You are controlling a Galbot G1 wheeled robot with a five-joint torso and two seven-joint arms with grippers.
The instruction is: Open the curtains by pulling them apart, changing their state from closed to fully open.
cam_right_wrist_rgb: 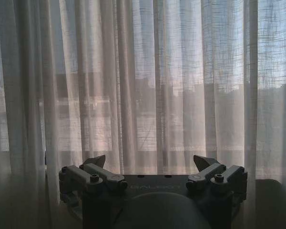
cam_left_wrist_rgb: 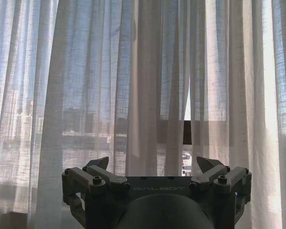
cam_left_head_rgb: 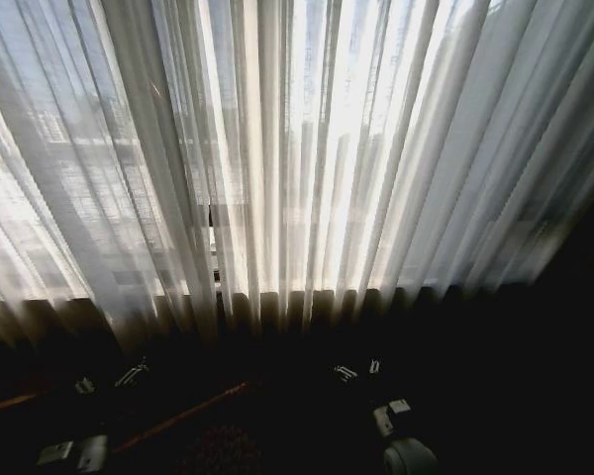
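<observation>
Head view: the curtains (cam_left_head_rgb: 307, 148) hang drawn across the window, backlit, with just a thin gap near the middle; the bottom is so dark the arms are barely readable. Left wrist view: left gripper (cam_left_wrist_rgb: 152, 167) is spread wide, holding nothing, short of the fabric. Right wrist view: right gripper (cam_right_wrist_rgb: 151, 164) is likewise splayed and empty.

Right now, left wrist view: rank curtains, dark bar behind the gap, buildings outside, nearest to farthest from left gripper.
1. curtains, straight ahead of the open left gripper.
2. dark bar, behind the fabric, seen through the gap.
3. buildings, outside, showing through the fabric.
</observation>
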